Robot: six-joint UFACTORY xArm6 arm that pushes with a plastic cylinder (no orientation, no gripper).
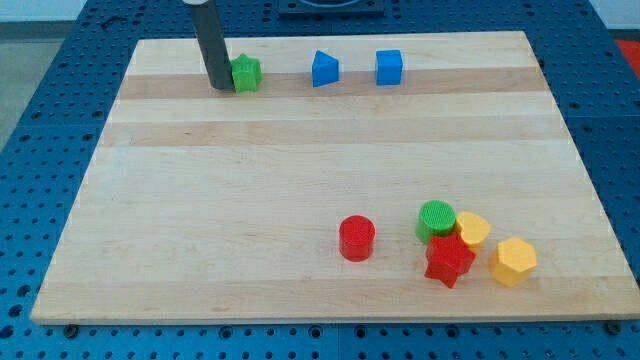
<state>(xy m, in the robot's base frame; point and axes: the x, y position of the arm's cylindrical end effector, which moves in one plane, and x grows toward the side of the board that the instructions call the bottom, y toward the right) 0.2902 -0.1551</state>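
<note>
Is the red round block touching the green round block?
No, the red round block sits alone, with bare wood between it and the green round block.

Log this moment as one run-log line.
tip touching green star, on its left | blue blocks to its right | red, green, yellow blocks clustered bottom right

My tip (217, 86) sits at the table's (250, 220) top left, touching the left side of the green star (245, 73). Right of the star, along the top edge: blue wedge (324, 69), then blue cube (389, 67), each apart. Bottom right holds a cluster: green cylinder (435, 218), yellow block (472, 230) just right of it, red star (449, 260) below both, touching. Yellow hexagon (513, 261) right of the red star. Red cylinder (356, 238) left of the cluster, apart.
</note>
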